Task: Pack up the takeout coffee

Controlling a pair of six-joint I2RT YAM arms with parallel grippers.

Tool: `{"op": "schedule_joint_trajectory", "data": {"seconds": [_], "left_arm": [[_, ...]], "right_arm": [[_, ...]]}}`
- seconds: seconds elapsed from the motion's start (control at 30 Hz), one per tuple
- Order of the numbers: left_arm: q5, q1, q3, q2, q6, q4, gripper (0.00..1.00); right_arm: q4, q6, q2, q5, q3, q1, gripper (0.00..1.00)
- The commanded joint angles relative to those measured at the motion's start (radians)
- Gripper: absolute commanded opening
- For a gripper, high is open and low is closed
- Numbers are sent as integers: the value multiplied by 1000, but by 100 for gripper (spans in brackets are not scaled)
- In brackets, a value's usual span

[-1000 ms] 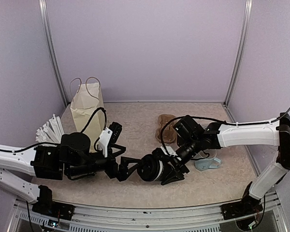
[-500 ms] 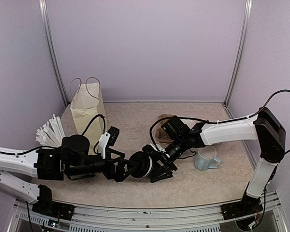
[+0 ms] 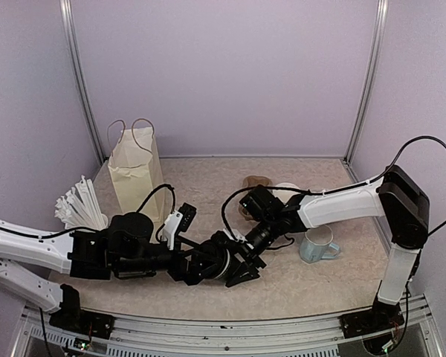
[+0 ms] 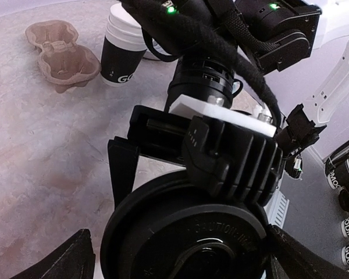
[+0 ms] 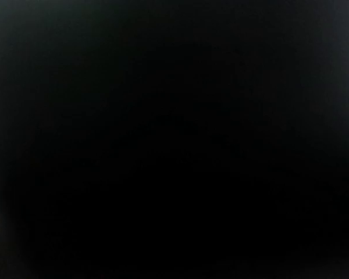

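Speckled table (image 3: pixel 208 186), top view: the right claw (image 3: pixel 241 262) has eased its gripped cup (image 3: pixel 221 262) leftward at 6 o'clock, lid-first between the wide-open jaws of the left claw (image 3: pixel 197 262), so a handover looks near; near edge close, open floor toward the bag (image 3: pixel 134 167) at 10. Left wrist: lid (image 4: pixel 186 232) fills the gap, unpinched. Right wrist: all black.

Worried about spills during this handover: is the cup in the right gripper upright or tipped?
Tipped: the cup lies sideways in the right gripper, black lid on, facing the left wrist camera.
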State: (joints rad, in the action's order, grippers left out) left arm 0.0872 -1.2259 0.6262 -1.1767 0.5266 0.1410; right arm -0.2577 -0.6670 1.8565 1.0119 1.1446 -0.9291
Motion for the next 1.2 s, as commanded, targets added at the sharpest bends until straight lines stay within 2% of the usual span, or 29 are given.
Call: {"op": "schedule_joint_trajectory", "data": {"seconds": [0.0,0.2,0.43,0.53,0.6,0.67,0.7,1.17], "left_arm": [[-21,18,19,-41,-3,-47,95],[-74,25,21,-106,14,-54,89],[-70,26,55,-216,22,-134,86],[-79,26,61,-244,21,-138,85],[-81,28,70,-264,19,-151,85],[-81,30,83,-285,14,-176,84],[-81,33,89,-291,13,-182,84],[-168,75,191,-360,-13,-223,78]], "right_arm": [[65,22,32,7,16,-17,78],[145,54,79,-16,-2,-37,78],[216,102,166,-21,38,-71,80],[216,101,185,-16,45,-71,85],[203,84,178,-15,38,-71,89],[172,57,161,-18,28,-69,98],[153,45,148,-20,23,-66,99],[-73,-100,7,-23,-40,23,100]]}}
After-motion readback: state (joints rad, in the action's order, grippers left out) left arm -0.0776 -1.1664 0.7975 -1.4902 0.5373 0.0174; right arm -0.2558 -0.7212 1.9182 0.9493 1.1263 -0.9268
